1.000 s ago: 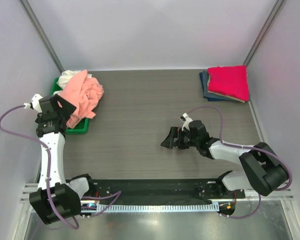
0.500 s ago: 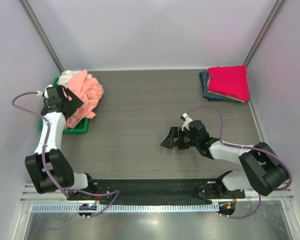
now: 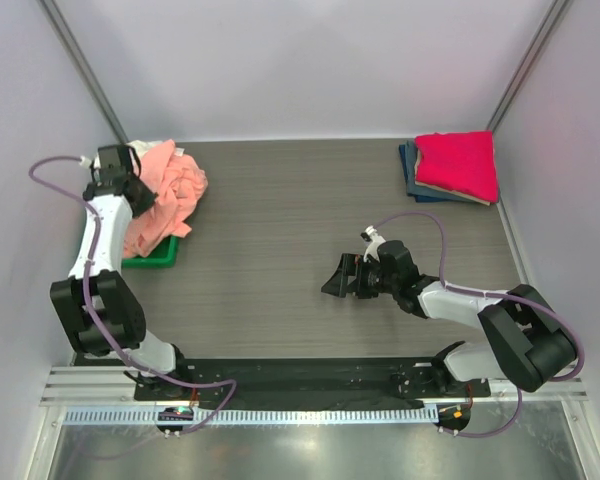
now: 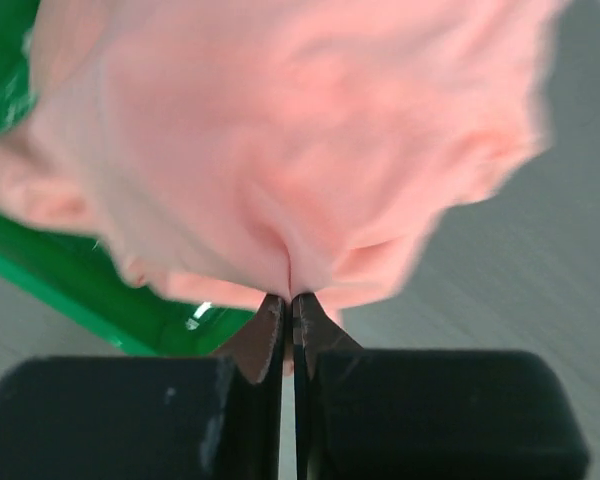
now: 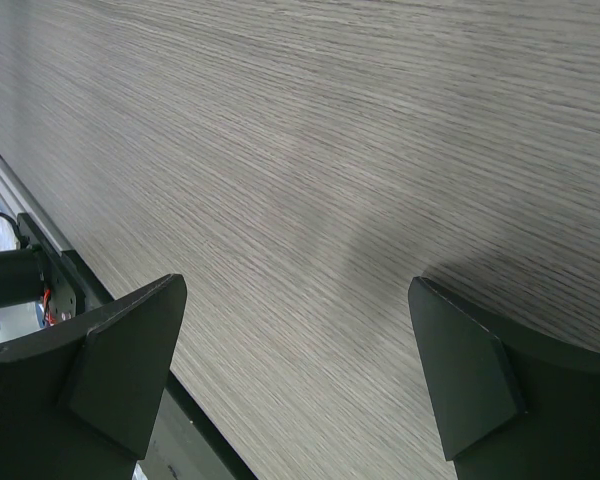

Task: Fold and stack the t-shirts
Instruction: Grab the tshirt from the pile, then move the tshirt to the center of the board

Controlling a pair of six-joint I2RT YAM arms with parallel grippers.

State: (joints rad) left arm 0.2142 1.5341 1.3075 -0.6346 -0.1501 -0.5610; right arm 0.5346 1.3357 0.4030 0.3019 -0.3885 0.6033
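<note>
- Nearest, at 6 o'clock, is the black mounting rail [image 3: 310, 380] where both arm bases are bolted.
- Just up from that, around 5 o'clock of the table's middle, the right gripper [image 5: 295, 300] is hung low over bare tabletop. Its jaws are spread wide and nothing is held.
- Over at 10 o'clock, the left gripper [image 4: 288, 312] is clenched on a pinch of the salmon-pink t-shirt [image 4: 280, 150]. In the wrist view the fabric can be seen bunched right into the closed tips.
- That shirt is crumpled, lying partly over the green tray [image 3: 152, 262] and partly on the table. A cream-white t-shirt [image 3: 133, 152] is tucked at its far side.
- Step in hand, as best judged: the next shirt is being picked off the pile, and no folding has been started on it.
- Next move, probably: the shirt gets lifted clear and brought toward the open middle so it can be spread flat. A second corner would likely have to be taken by the right gripper. The cream one could get dragged along, so that's to be watched.
- Far off at 2 o'clock, a folded magenta-red t-shirt [image 3: 458, 163] is laid on top of the dark blue t-shirts [image 3: 410, 172].
- The table [image 3: 280, 200] is a flat, matte grey wood-grain, and it's boxed in by plain pale walls [image 3: 300, 70].
</note>
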